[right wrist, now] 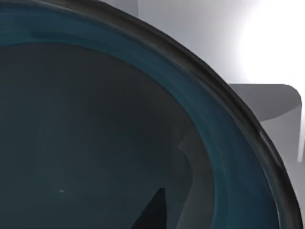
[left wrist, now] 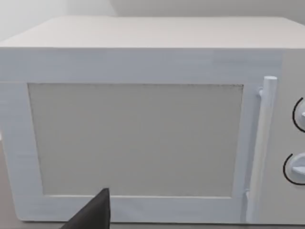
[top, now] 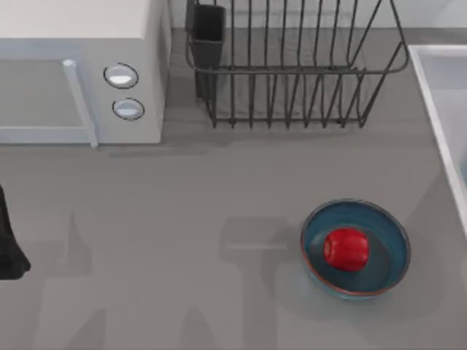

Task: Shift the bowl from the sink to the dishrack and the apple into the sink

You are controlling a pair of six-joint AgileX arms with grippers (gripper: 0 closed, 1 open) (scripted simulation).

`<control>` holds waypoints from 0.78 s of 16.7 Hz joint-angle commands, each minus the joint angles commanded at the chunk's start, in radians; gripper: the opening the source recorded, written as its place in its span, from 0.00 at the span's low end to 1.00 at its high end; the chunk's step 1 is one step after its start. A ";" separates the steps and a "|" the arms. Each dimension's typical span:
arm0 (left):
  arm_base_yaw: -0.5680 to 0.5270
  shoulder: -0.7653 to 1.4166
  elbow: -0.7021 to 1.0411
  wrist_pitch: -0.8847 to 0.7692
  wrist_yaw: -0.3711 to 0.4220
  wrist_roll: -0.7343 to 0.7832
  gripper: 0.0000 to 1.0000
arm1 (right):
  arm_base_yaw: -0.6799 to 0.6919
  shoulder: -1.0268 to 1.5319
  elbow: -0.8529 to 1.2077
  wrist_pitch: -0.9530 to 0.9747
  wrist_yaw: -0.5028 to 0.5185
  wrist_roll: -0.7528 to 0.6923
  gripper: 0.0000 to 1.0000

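Note:
The deep-blue bowl (right wrist: pixel 119 133) lies very close under my right gripper (right wrist: pixel 153 210), of which a dark tip shows over the bowl's inside. Behind the bowl's rim rises the white sink (right wrist: pixel 200 33). In the top view the sink (top: pixel 436 95) runs along the right edge. The red apple (top: pixel 346 249) rests inside a second blue bowl (top: pixel 387 240) on the counter, front right. The wire dishrack (top: pixel 292 65) stands at the back middle, its dark utensil cup (top: pixel 209 33) at the left corner. My left arm (top: pixel 9 248) is parked at the left edge.
A white microwave (top: pixel 73 73) with two round knobs fills the back left, and my left gripper (left wrist: pixel 95 214) faces its door (left wrist: pixel 138 138) and handle (left wrist: pixel 259 152). Grey counter (top: pixel 168 240) spreads between the microwave, the rack and the second bowl.

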 joint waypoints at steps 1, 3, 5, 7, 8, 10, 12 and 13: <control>0.000 0.000 0.000 0.000 0.000 0.000 1.00 | 0.000 0.000 0.000 0.000 0.000 0.000 0.40; 0.000 0.000 0.000 0.000 0.000 0.000 1.00 | 0.000 0.000 0.000 0.000 0.000 0.000 0.25; 0.000 0.000 0.000 0.000 0.000 0.000 1.00 | 0.000 0.000 0.000 0.000 0.000 0.000 0.10; 0.000 0.000 0.000 0.000 0.000 0.000 1.00 | 0.000 0.000 0.000 0.000 0.000 0.000 0.00; 0.000 0.000 0.000 0.000 0.000 0.000 1.00 | 0.000 0.000 0.000 0.000 0.000 0.000 0.00; 0.000 0.000 0.000 0.000 0.000 0.000 1.00 | 0.000 0.000 0.000 0.000 0.000 0.000 0.00; 0.000 0.000 0.000 0.000 0.000 0.000 1.00 | 0.000 0.000 0.000 0.000 0.000 0.000 0.00; 0.000 0.000 0.000 0.000 0.000 0.000 1.00 | 0.000 0.000 0.000 0.000 0.000 0.000 0.00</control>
